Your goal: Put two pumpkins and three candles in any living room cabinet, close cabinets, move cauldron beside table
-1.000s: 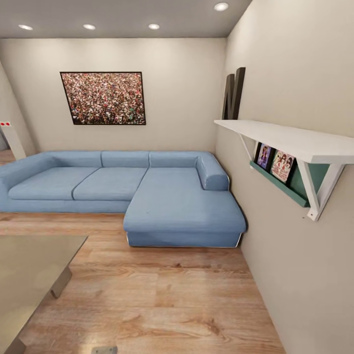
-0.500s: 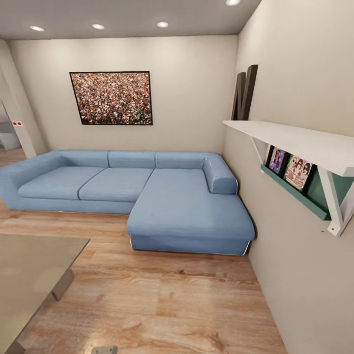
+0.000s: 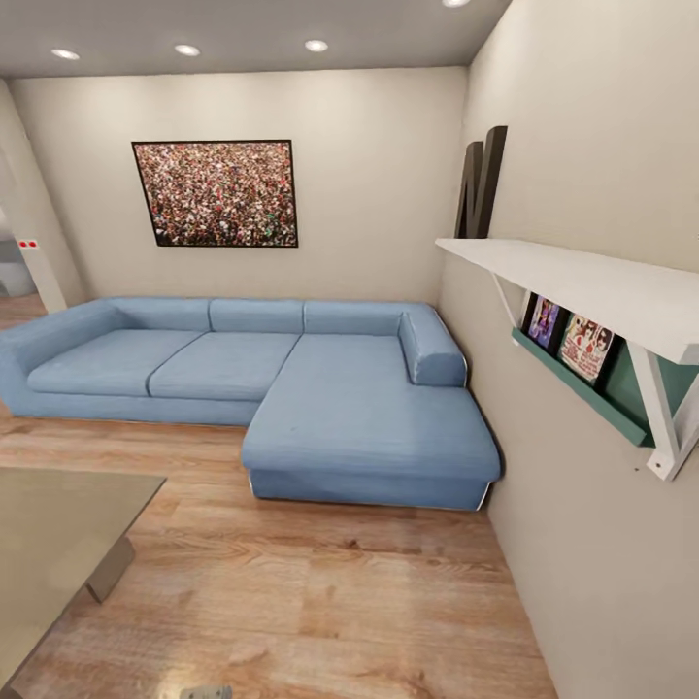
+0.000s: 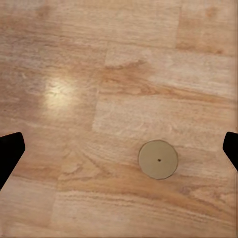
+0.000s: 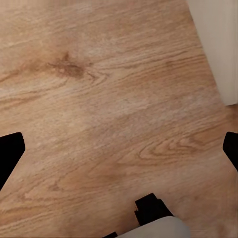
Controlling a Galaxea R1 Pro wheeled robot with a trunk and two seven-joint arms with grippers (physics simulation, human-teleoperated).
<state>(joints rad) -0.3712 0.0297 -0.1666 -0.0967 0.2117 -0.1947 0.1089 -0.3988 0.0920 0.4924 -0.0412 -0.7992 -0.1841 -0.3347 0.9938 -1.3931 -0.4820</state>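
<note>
In the left wrist view a short pale beige candle stands on the wooden floor, seen from straight above with a dot at its centre. My left gripper hangs open over the floor, with the candle between its dark fingertips and nearer one side. My right gripper is open above bare floorboards. A corner of the low grey-green table shows at the lower left of the head view.
A blue L-shaped sofa fills the far wall under a framed picture. A white wall shelf with pictures under it juts from the right wall. Wooden floor lies between table, sofa and wall. A pale wall base edges the right wrist view.
The head view has shifted a little: the sofa and shelf sit slightly differently in the picture because the camera moved. Nothing in the room has moved.
</note>
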